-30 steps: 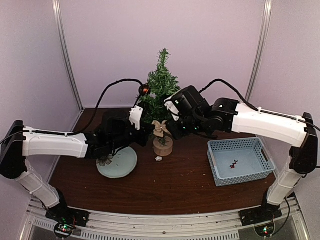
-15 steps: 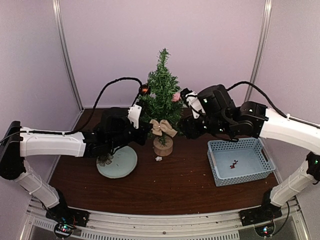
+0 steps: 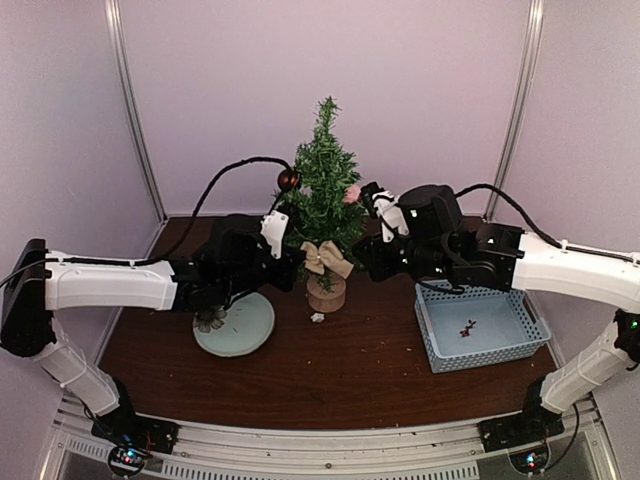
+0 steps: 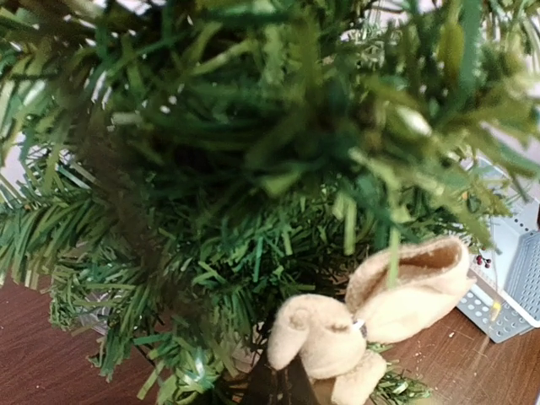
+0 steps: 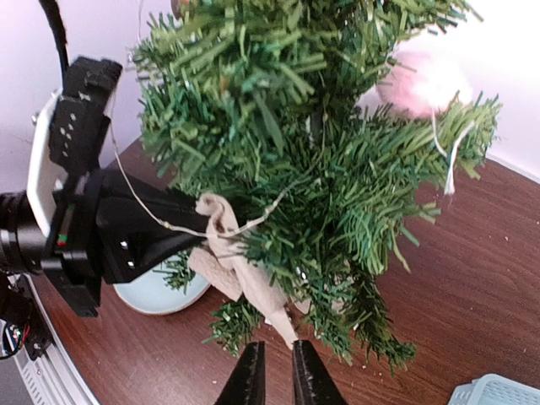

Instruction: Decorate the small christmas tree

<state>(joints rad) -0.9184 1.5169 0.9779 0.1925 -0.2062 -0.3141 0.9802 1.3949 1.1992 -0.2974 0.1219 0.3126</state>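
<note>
The small christmas tree [image 3: 322,185] stands on its wood stump base [image 3: 326,293] at the table's middle back. It carries a burlap bow [image 3: 327,257], a pink pom-pom [image 3: 352,193] and a dark red ball [image 3: 288,179]. My left gripper [image 3: 293,262] reaches into the tree's left side; its dark fingers [image 4: 287,381] close together beside the bow [image 4: 380,308]. My right gripper [image 5: 279,375] is just right of the tree [image 5: 321,169], empty, jaws a narrow gap apart, with the bow's tail [image 5: 253,291] just above them. The pom-pom [image 5: 422,84] hangs on an upper branch.
A blue basket [image 3: 480,322] with a small red item [image 3: 467,327] sits at the right. A pale blue plate [image 3: 235,325] holding a dark ornament [image 3: 210,320] lies at the left. A small white bit [image 3: 317,317] lies before the stump.
My right gripper has pulled back from the tree to the right. The pink pom-pom now shows on the tree and the bow has spread out. The left arm has hardly moved.
</note>
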